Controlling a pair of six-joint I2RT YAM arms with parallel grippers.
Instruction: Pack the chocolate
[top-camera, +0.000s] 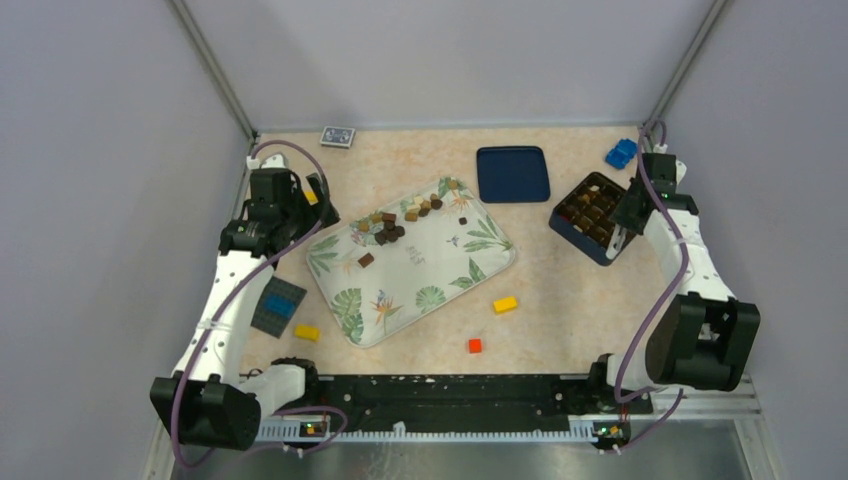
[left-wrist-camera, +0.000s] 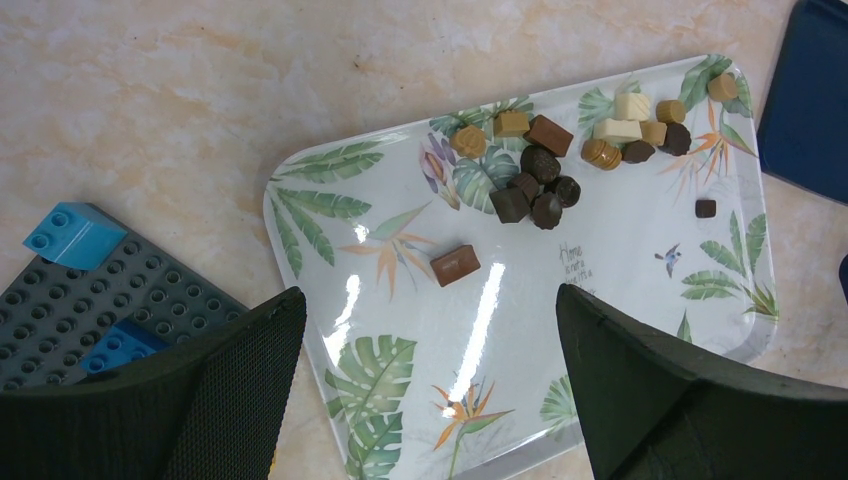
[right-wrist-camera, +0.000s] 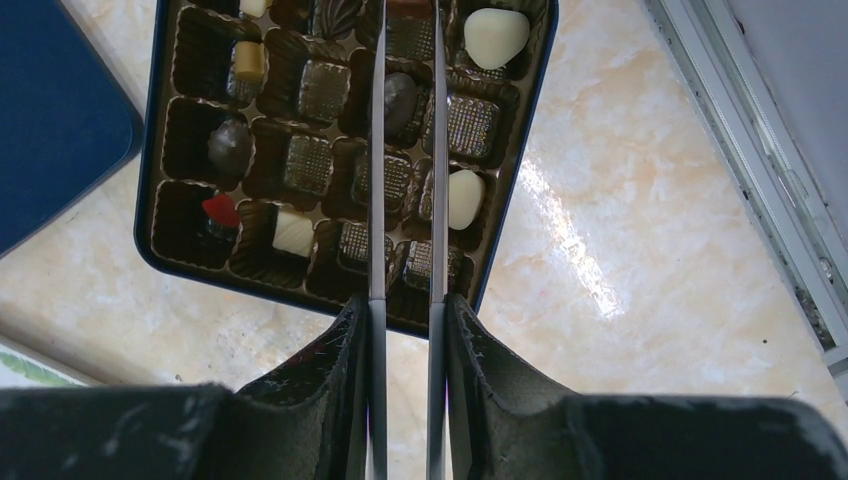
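Several pieces of chocolate (top-camera: 400, 220) (left-wrist-camera: 540, 180) are clustered at the far end of a leaf-print tray (top-camera: 440, 275) (left-wrist-camera: 620, 300). One brown piece (left-wrist-camera: 455, 264) lies apart from them, nearer to me. My left gripper (top-camera: 318, 200) (left-wrist-camera: 430, 330) hangs wide open by the tray's far left corner, holding nothing. My right gripper (top-camera: 612, 220) (right-wrist-camera: 408, 60) reaches its two thin blades into the dark blue chocolate box (top-camera: 565, 228) (right-wrist-camera: 145, 200). A dark oval chocolate (right-wrist-camera: 398, 100) rests in a cell between the blades, with a small gap on its right side. Other cells hold cream and dark pieces.
The box's blue lid (top-camera: 512, 173) (right-wrist-camera: 50, 100) lies beside it. A grey baseplate (top-camera: 277, 305) (left-wrist-camera: 80, 310) carries blue bricks. Yellow bricks (top-camera: 505, 304), a red brick (top-camera: 474, 345), a blue brick (top-camera: 620, 153) and a card deck (top-camera: 337, 136) are scattered about. Walls close in on three sides.
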